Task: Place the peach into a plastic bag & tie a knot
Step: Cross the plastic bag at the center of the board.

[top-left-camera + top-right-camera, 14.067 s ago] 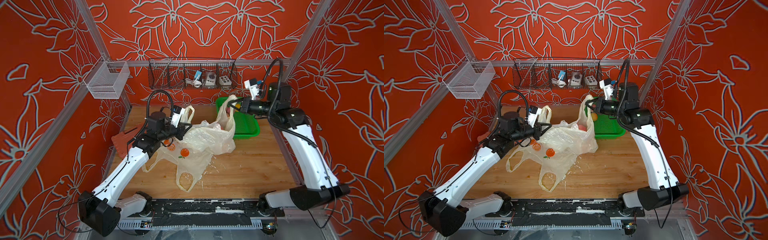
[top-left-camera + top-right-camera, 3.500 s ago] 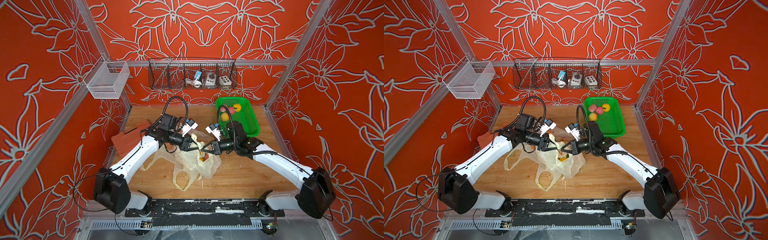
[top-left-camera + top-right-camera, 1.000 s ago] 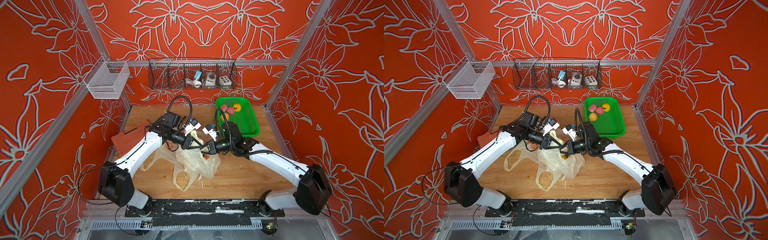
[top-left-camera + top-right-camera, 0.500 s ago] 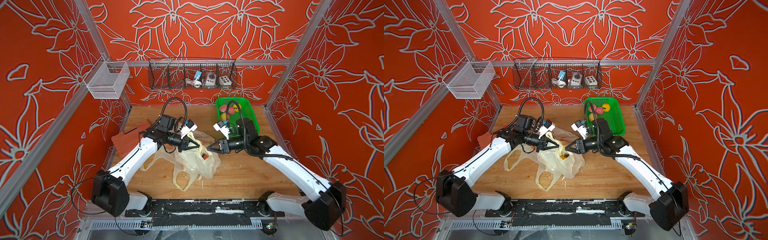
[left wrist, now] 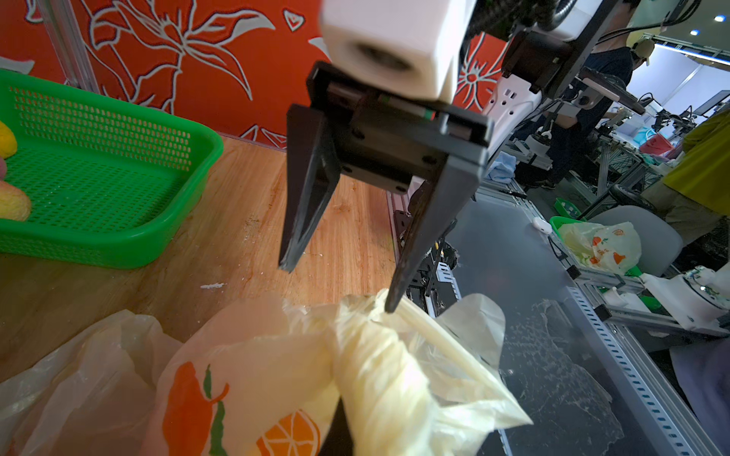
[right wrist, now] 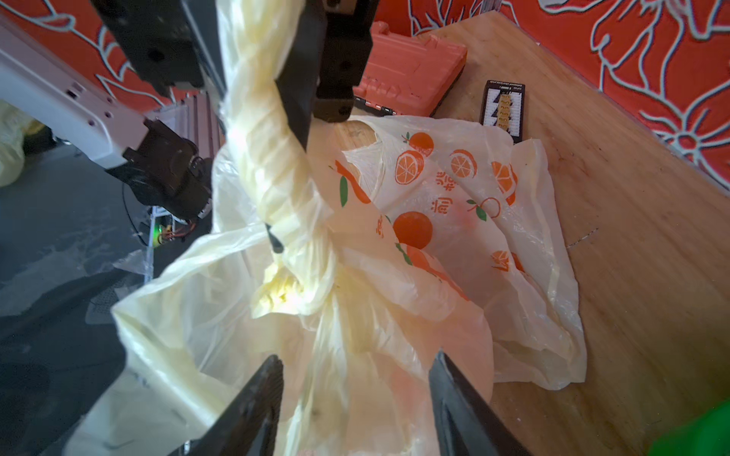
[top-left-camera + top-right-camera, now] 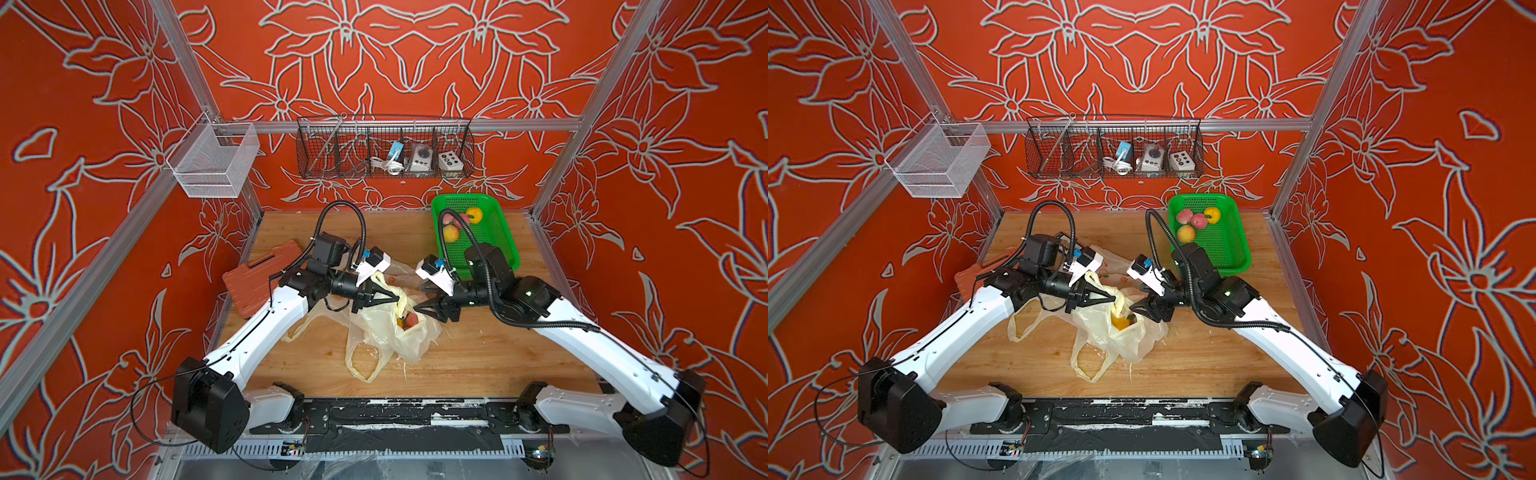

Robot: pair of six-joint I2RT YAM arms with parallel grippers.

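Peach (image 7: 1120,322): inside bag (image 7: 1136,347), mid-table | knot (image 6: 292,272): bunched above it | left gripper (image 7: 1112,298): pinching twisted handle, likely to hold knot taut | right gripper (image 6: 355,355): jaws spread, empty, just beside bag

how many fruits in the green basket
4 in the green basket: pale peach, redder peach and yellow fruit along the far end, orange-yellow peach nearer. The right arm covers one corner; more may hide.
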